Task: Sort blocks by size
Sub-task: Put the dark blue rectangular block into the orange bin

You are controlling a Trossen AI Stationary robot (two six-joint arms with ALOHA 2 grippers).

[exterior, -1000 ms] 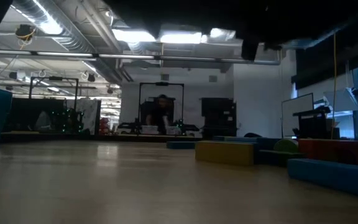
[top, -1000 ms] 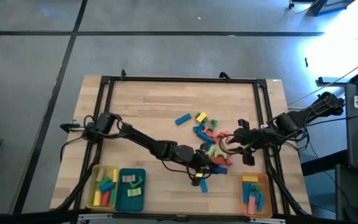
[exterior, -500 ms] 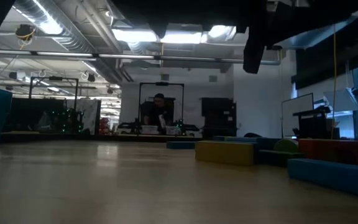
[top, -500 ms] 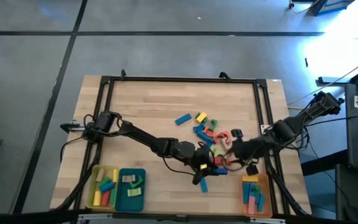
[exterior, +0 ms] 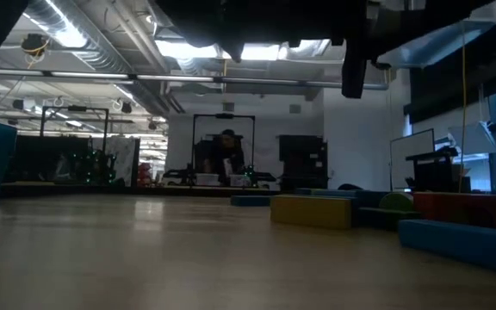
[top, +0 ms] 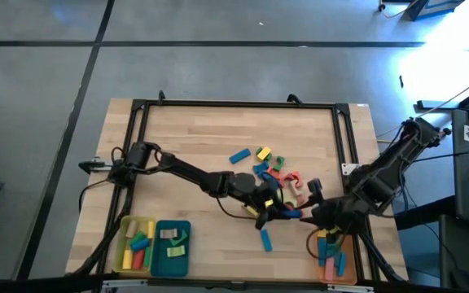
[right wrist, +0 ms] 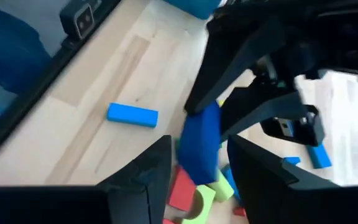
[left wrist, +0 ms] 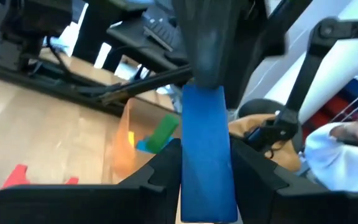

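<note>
Long blue block (left wrist: 207, 155) pinched in left hand (left wrist: 205, 186), right hand (right wrist: 197, 165) open around its free end.

A long blue bar (left wrist: 207, 152) is held up off the table, tilted. The other blocks (top: 271, 172) — blue, yellow, green, red, pink — lie scattered right of centre, one blue bar (top: 265, 240) apart toward the near edge.
</note>
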